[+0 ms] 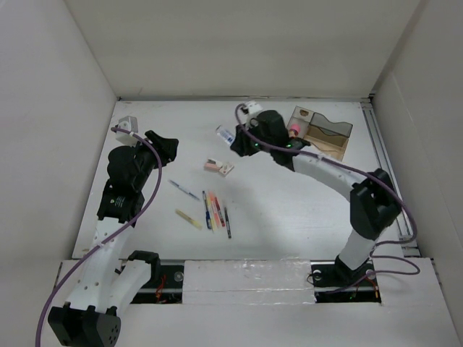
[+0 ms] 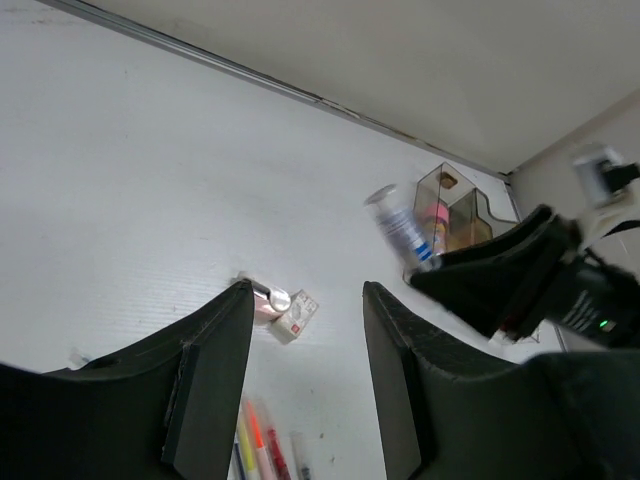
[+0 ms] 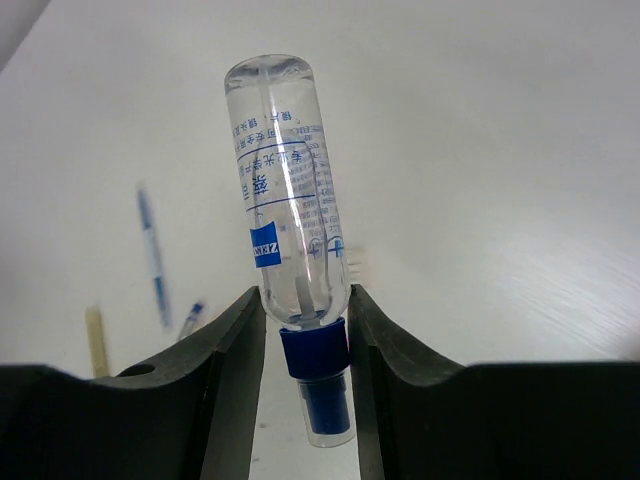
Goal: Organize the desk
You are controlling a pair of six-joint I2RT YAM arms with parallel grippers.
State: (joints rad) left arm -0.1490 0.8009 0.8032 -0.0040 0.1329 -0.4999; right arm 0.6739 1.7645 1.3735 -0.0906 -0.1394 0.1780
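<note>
A clear bottle (image 3: 290,200) with a blue cap is clamped near that cap between the right fingers (image 3: 238,345) and held off the worktop (image 1: 289,210), which is spread beneath both arms between white walls, so a carrying step is judged to be in hand. A short swing to the compartment tray (image 1: 346,131) in the far right corner is probably called for, with the right-edge rail (image 1: 383,166) and wall close by and bare room toward the middle. The left fingers (image 2: 212,385) are parted around nothing.

White matte desk (image 1: 289,210), walled by white panels.
Coloured pens (image 1: 215,213) are laid at centre, two small pinkish blocks (image 1: 219,167) toward 12 o'clock, a clear brownish compartment tray (image 1: 329,130) at 2 o'clock.
</note>
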